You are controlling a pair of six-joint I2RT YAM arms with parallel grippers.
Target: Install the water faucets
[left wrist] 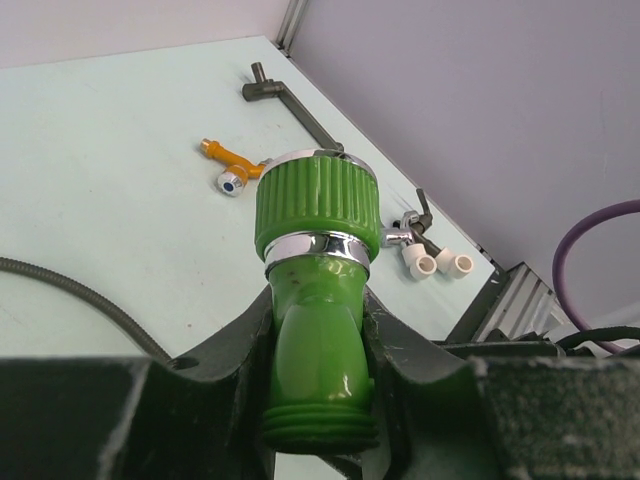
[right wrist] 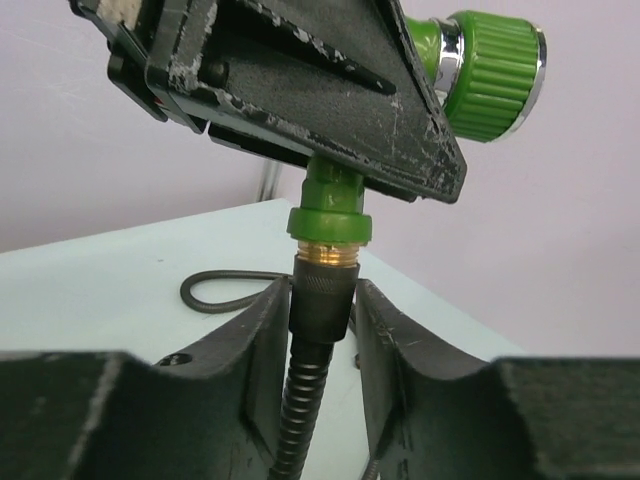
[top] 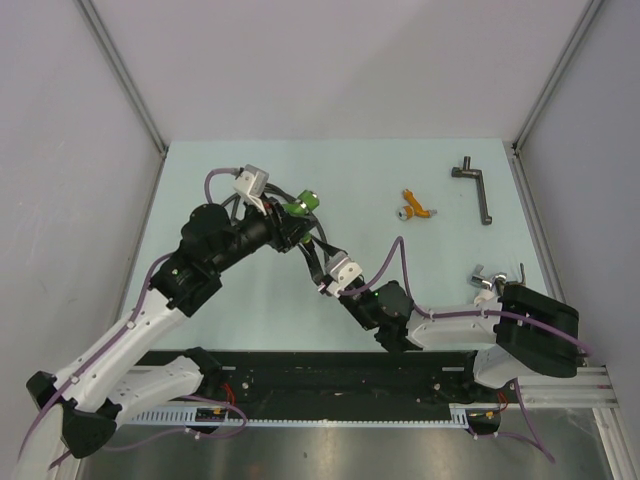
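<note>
**Green faucet (left wrist: 318,230) meets the black hose (right wrist: 300,400)**

Green faucet, held above the worktop (top: 440,270) left of centre. The left jaws are clamped on its body, with the ribbed cap free beyond them and the inlet pointing down. Directly below, the black hose rises to that inlet. Its brass collar (right wrist: 325,255) touches the green end, though how far the thread has engaged cannot be told. The right jaws press on the dark ferrule (right wrist: 320,295) just under the collar from both sides, apparently gripping it. Farther right, the orange faucet (top: 412,207) lies loose on the worktop, well apart from both arms and not yet fitted.

Step in hand, as judged: screwing the hose and the green faucet together. To do it well, the left arm should act as a rigid counter-hold while the right keeps the ferrule in line with the inlet — any tilt invites cross-threading. Short turns with light upward pressure, each followed by a release and regrip, suit the wrist's limited roll. The hose's loop on the worktop also needs slack so that it does not wind up.
</note>
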